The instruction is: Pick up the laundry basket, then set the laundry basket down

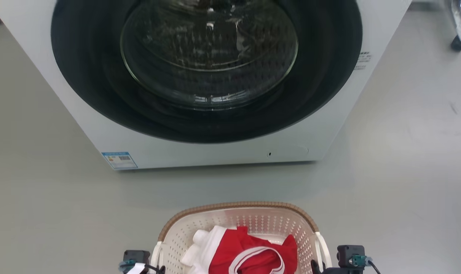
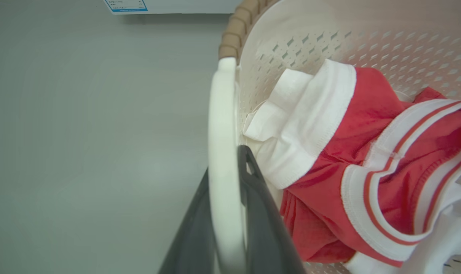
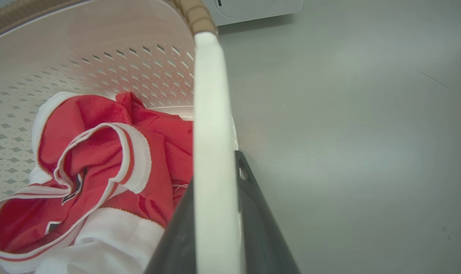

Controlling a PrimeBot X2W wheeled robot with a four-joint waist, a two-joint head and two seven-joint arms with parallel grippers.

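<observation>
Left gripper (image 2: 225,163): fingers pinch the white left handle (image 2: 222,125) of the laundry basket (image 1: 238,206), one finger inside the rim and one outside. The basket lies at 6 o'clock in the head view, apart from the front-loading washing machine (image 1: 215,152) at 12 o'clock. Contents: a crumpled red jersey (image 1: 253,253) with white striped trim, and white fabric (image 1: 198,249) at its 9 o'clock. Right gripper (image 3: 215,167): pinches the right handle (image 3: 212,95) in the same way.

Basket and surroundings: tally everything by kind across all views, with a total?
Washer: 1
Basket: 1
Clothes heap: 1 (red and white; separate pieces cannot be counted)
End effectors: 2, left end effector and right end effector
Caster leg: 1
Total: 6
</observation>
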